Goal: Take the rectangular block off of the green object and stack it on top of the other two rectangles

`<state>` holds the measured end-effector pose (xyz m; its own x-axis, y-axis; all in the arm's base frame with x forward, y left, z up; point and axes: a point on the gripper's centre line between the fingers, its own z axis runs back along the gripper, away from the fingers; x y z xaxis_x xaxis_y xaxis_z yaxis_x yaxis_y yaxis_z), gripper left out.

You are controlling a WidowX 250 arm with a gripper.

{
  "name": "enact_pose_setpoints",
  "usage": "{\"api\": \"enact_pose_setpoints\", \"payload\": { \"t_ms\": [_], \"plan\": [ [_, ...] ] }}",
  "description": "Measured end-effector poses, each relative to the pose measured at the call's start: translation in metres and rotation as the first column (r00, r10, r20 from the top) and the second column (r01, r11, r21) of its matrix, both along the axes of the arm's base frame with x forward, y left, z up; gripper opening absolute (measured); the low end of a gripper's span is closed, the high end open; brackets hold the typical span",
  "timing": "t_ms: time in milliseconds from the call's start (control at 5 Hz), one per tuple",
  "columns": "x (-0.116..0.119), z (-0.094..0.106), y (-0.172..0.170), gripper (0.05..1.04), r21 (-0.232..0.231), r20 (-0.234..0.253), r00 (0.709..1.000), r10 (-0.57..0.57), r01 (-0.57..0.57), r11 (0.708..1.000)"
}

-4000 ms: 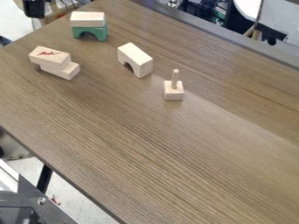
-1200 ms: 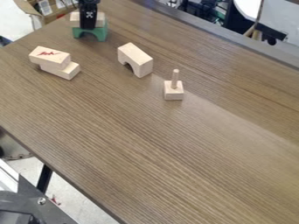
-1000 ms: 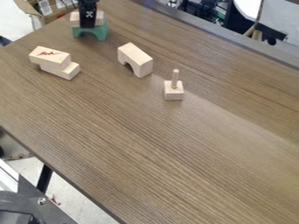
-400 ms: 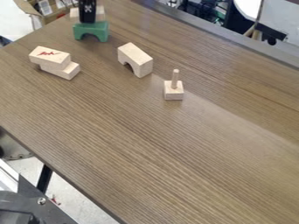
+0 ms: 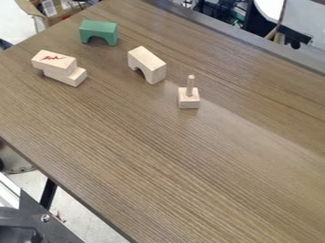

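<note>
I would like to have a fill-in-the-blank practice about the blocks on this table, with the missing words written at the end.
The arch block that is farthest from the upright peg is coloured ____.
Of the two stacked blocks, the rectangular block with the red scribble is the ____ one (upper or lower).
The number of blocks with an arch cut-out on the table is ____.

Missing words: green; upper; two.
</note>
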<state>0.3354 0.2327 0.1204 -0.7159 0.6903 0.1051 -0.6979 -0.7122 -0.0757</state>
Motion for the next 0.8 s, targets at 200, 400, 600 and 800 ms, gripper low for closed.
{"api": "enact_pose_setpoints", "payload": {
  "t_ms": [200, 400, 600, 800],
  "plan": [
    [-0.014, 0.002, 0.007, 0.562, 0.003, -0.078, 0.994, -0.082, 0.082, 0.997],
    [-0.027, -0.012, 0.014, 0.562, 0.006, -0.135, 0.980, -0.149, 0.152, 0.988],
    [-0.044, -0.014, 0.008, 0.562, 0.002, -0.160, 0.951, -0.265, 0.269, 0.963],
    [-0.058, -0.018, 0.001, 0.561, -0.013, -0.177, 0.931, -0.320, 0.322, 0.947]
  ]
}}
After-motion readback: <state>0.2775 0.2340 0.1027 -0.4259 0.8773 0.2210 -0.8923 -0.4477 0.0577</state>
